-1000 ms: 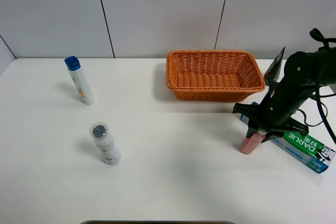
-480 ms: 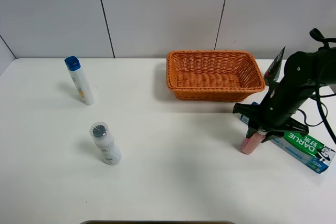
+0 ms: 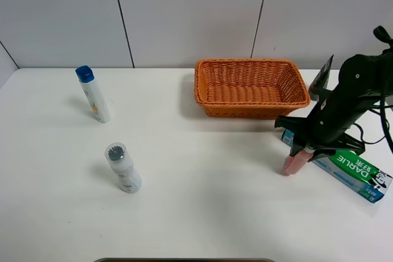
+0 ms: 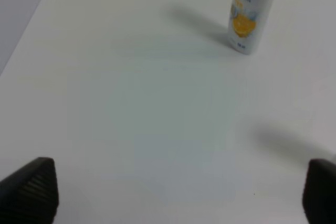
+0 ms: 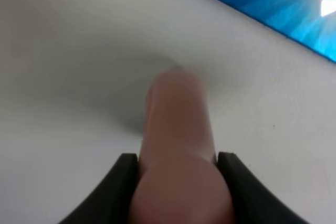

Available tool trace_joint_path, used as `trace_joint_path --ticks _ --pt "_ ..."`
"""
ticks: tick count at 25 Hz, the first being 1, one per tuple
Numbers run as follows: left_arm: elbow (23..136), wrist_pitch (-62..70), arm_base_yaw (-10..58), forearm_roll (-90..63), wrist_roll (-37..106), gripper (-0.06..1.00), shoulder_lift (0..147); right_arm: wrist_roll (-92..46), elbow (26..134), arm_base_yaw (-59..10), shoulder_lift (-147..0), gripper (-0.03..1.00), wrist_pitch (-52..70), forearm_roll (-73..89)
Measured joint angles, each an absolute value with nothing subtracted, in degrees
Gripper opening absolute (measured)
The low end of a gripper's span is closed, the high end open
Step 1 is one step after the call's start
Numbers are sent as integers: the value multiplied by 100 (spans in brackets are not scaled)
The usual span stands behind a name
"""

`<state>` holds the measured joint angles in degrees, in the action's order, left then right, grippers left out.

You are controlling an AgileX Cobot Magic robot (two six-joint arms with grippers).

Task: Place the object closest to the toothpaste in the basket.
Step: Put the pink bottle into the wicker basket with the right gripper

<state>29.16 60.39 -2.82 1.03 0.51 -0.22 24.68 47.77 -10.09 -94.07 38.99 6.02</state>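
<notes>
I find the basket (image 3: 245,110) at upper centre-right on the table (image 3: 202,200). Below it, to the right, the right gripper (image 3: 305,151) clasps the tube (image 3: 296,164), just left of the toothpaste box (image 3: 354,172). The first bottle (image 3: 93,94) stands at upper left. The second bottle (image 3: 123,169) sits below it, left of centre.

Exterior high camera: set above the near edge of the table (image 3: 202,213), looking down toward the wall (image 3: 184,16). It takes in the whole top, with the basket (image 3: 250,88) at the far side.

Left wrist camera: low over the table, well left of the basket, facing the bottle (image 4: 251,11), which the high view also shows.

Right wrist camera: very close, aimed down along the tube (image 5: 178,129) toward the toothpaste box (image 5: 262,3), front-right of the basket. Both things also show in the high view.
</notes>
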Motion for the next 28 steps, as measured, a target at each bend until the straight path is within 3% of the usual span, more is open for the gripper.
trace_joint_path --ticks 17,28 --pt "2916 6039 -282 103 51 94 -22 1824 4777 -1009 -7339 37 3951 32" --pt "2916 6039 -282 103 51 94 -22 653 5027 -1009 -7178 37 3608 0"
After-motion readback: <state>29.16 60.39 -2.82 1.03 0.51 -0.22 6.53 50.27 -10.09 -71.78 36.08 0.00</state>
